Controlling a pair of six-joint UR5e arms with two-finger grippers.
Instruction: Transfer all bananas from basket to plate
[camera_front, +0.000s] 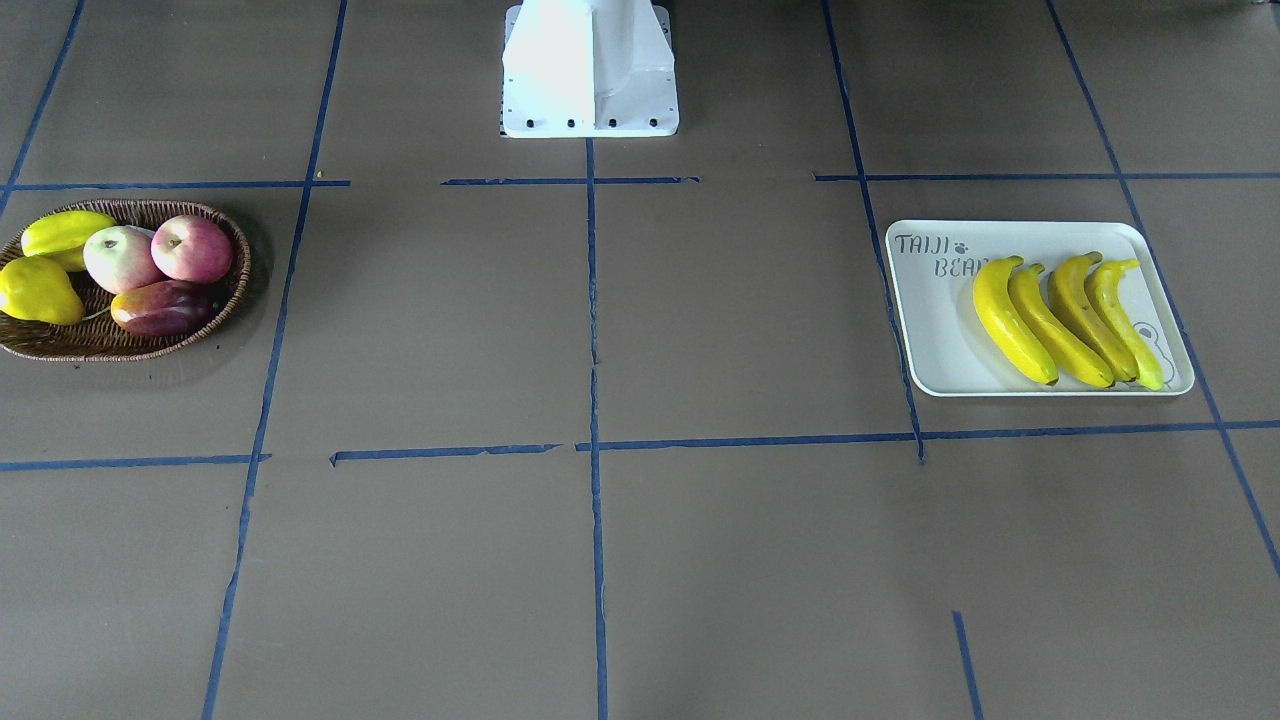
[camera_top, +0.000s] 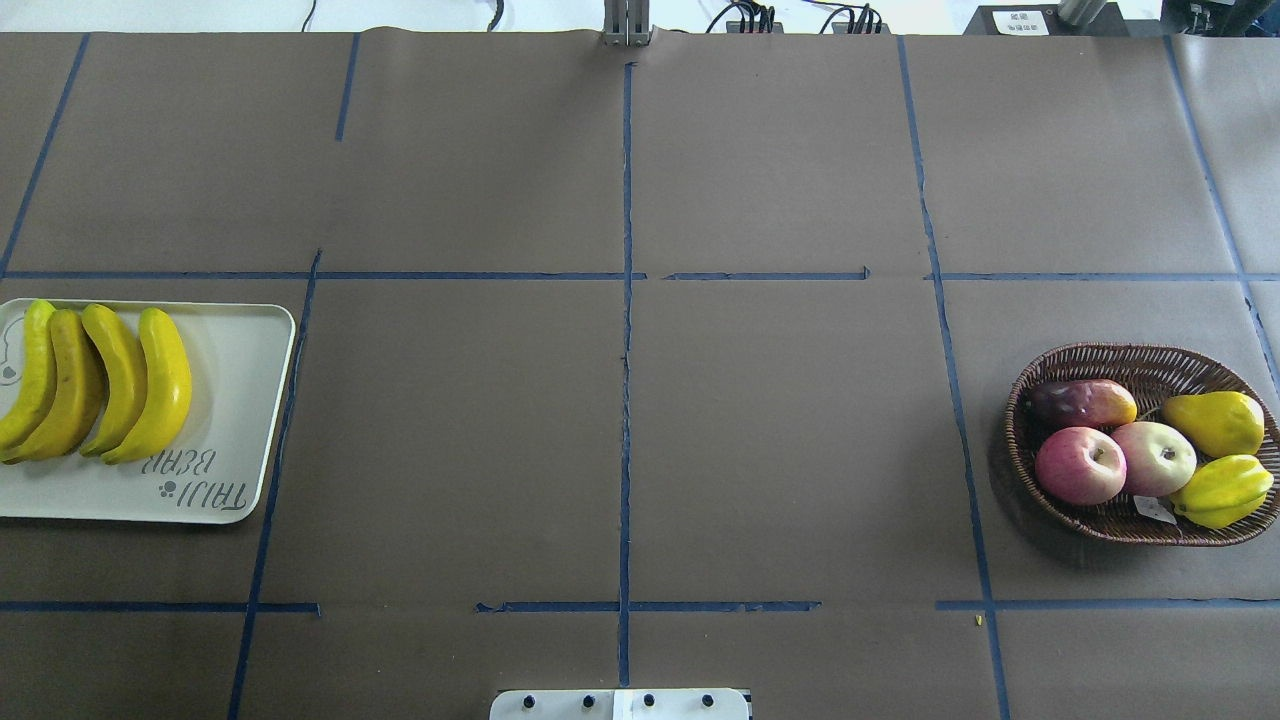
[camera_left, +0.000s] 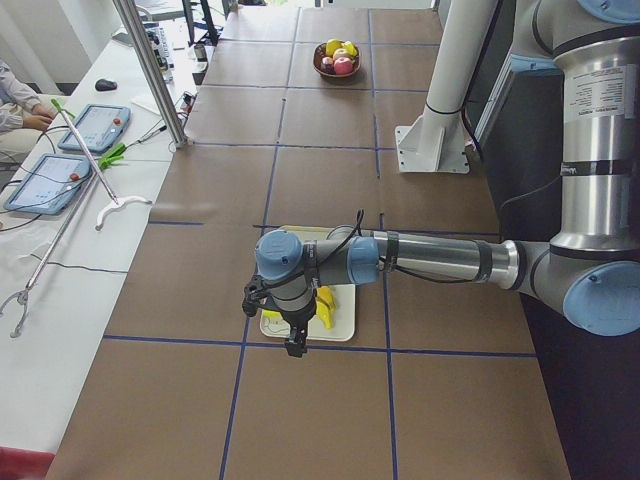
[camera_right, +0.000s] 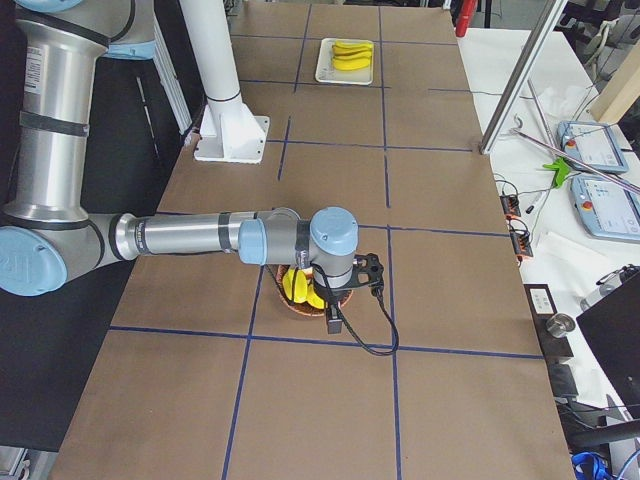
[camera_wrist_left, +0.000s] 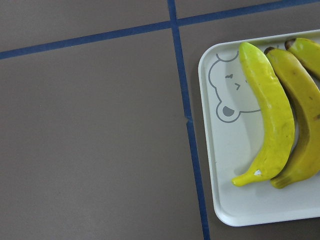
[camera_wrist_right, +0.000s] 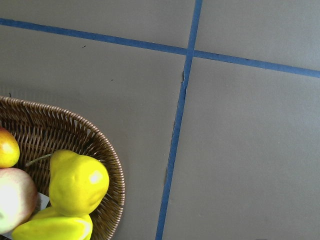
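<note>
On plate (camera_top: 235, 400), 9 o'clock overhead: four bananas (camera_top: 150, 385) (tips near rim; nudge could spill one); left gripper (camera_left: 296, 347), right gripper (camera_right: 333, 324): cannot tell opening.

Grey "TAIJI BEAR" lettering with a paw mark stands on the white plate (camera_front: 925, 330).
</note>
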